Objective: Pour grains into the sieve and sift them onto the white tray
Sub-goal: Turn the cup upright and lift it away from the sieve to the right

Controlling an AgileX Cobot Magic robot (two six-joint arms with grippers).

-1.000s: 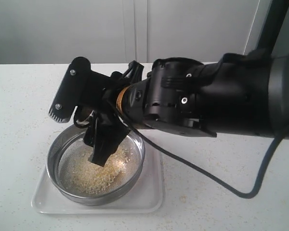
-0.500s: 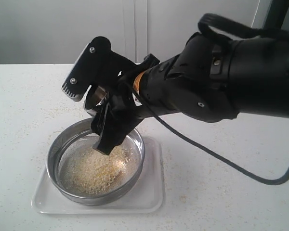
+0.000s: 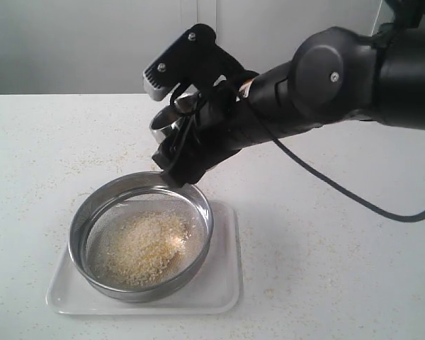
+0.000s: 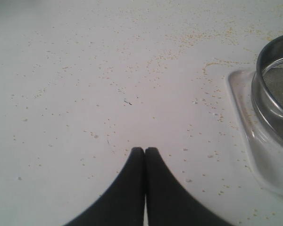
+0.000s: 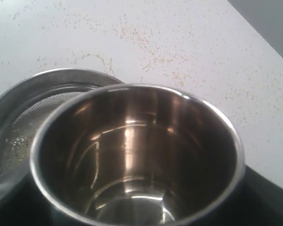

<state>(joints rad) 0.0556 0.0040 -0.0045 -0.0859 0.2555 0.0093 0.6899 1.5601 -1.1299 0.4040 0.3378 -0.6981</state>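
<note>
The sieve stands on the white tray, with a heap of yellowish grains on its mesh. My right gripper is shut on a small steel cup, held above the sieve's far rim. In the right wrist view the cup fills the frame and its inside is bare and shiny, with the sieve behind it. My left gripper is shut on nothing, low over the table beside the tray and the sieve's rim. It does not show in the exterior view.
Loose grains lie scattered over the white table, mostly beyond and to the left of the sieve. A black cable hangs from the right arm over the table. White cabinet fronts stand behind the table.
The right arm has risen and drawn back to the right with the cup, away from the heap. The heap of grains now shows whole. The left gripper stayed shut.
</note>
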